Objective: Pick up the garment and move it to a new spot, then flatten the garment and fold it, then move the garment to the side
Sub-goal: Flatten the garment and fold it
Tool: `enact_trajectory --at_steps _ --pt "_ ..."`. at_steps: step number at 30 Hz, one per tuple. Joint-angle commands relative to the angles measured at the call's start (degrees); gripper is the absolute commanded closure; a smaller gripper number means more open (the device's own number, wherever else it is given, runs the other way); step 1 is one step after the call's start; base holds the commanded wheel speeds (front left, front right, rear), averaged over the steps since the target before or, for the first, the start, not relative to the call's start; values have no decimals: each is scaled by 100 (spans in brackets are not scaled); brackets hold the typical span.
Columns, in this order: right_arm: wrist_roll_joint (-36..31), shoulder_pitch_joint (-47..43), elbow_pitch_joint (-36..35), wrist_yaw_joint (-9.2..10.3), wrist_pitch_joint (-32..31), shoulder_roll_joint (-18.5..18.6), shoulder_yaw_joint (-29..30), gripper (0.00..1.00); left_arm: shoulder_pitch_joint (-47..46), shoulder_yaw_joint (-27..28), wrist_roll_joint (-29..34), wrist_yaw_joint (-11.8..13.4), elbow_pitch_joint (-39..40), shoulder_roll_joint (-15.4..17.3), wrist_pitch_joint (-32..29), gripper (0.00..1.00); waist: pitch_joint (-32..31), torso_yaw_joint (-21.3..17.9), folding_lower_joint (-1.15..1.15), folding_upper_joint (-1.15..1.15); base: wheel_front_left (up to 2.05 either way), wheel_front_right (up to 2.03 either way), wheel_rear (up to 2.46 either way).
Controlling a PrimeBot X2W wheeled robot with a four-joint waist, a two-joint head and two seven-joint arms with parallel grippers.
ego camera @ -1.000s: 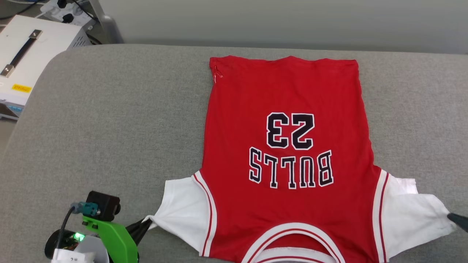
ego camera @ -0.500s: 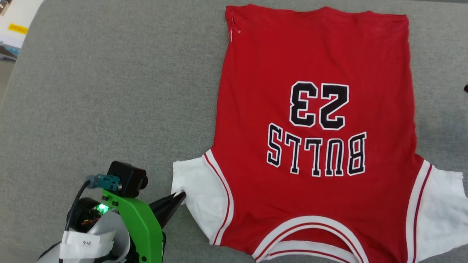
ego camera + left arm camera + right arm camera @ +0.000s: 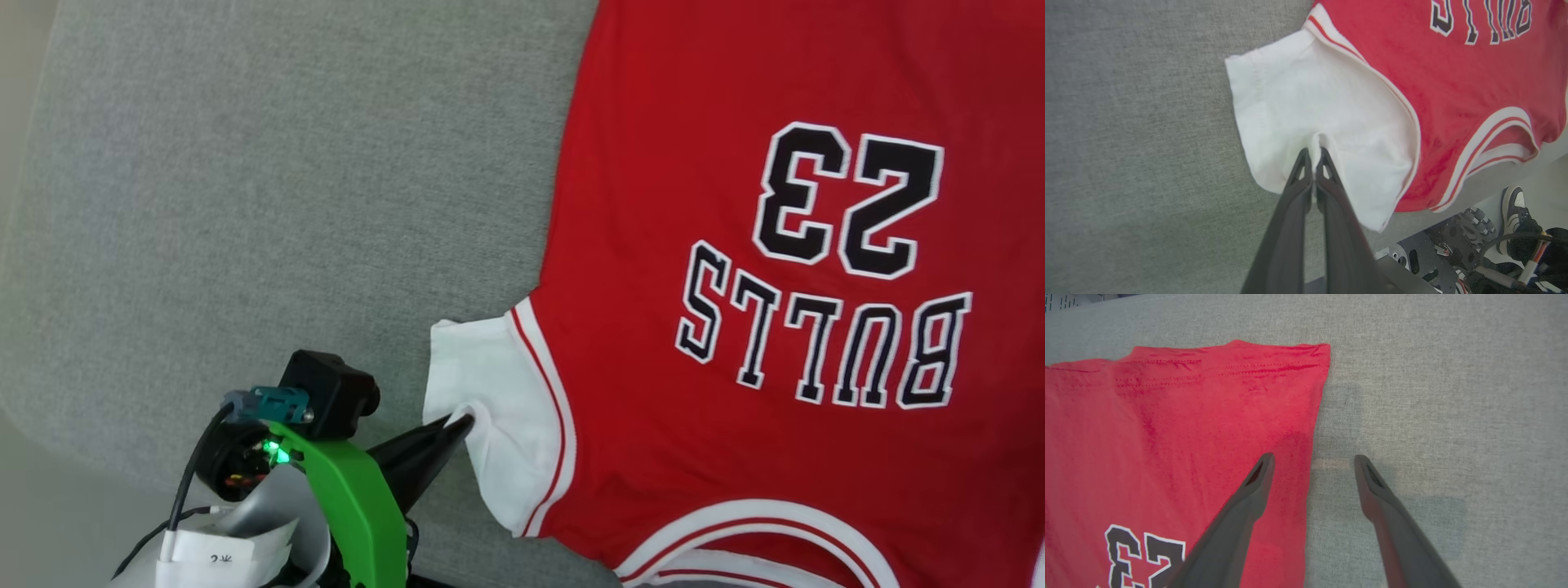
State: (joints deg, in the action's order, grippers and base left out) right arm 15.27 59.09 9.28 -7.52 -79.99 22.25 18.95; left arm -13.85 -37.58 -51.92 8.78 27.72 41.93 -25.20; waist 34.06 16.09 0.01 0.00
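Here, garment lies flat on grey fabric surface; L pincer nips white sleeve; R pincer spread wide, empty.

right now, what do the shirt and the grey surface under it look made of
The garment: soft matte knit, probably cotton or a blend; its sleeve puckers softly and the hem shows stitching. The grey surface: coarse, woven-looking upholstery fabric, matte, with a speckled weave.

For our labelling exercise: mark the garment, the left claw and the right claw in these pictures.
garment (image 3: 653,163), head view, on the red body.
left claw (image 3: 1312,154), left wrist view, between fingertips shut on the garment.
right claw (image 3: 1313,457), right wrist view, midway between open fingertips.
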Motion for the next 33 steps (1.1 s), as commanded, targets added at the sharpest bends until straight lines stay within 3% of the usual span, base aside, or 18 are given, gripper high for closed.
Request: enact_trajectory --at_steps 1,9,16,17,18,19,33 --pt "-116 183 112 3 11 53 -39 0 -118 -29 47 -45 -17 -74 53 100 437 439 -1 0 0 0 0" --pt "-484 663 762 3 179 224 -291 0 -214 -84 83 -212 -232 -270 265 100 613 674 -1 0 0 0 0" --pt "-550 504 1151 3 222 419 -591 0 -272 -29 40 -329 -373 -458 545 100 638 773 -1 0 0 0 0" --pt "-538 468 1179 3 208 430 -594 61 -274 -29 39 -341 -389 -460 557 100 636 778 -1 0 0 0 0" --pt "-526 420 1197 3 197 444 -606 93 -275 -29 41 -351 -408 -457 568 100 629 783 -1 0 0 0 0" --pt "-514 375 1209 3 189 459 -622 100 -275 -29 45 -357 -422 -451 572 100 620 785 -1 0 0 0 0" --pt "-333 -231 1261 3 392 555 -683 100 -358 -7 107 -323 -486 -365 522 100 221 561 -1 0 0 0 0"
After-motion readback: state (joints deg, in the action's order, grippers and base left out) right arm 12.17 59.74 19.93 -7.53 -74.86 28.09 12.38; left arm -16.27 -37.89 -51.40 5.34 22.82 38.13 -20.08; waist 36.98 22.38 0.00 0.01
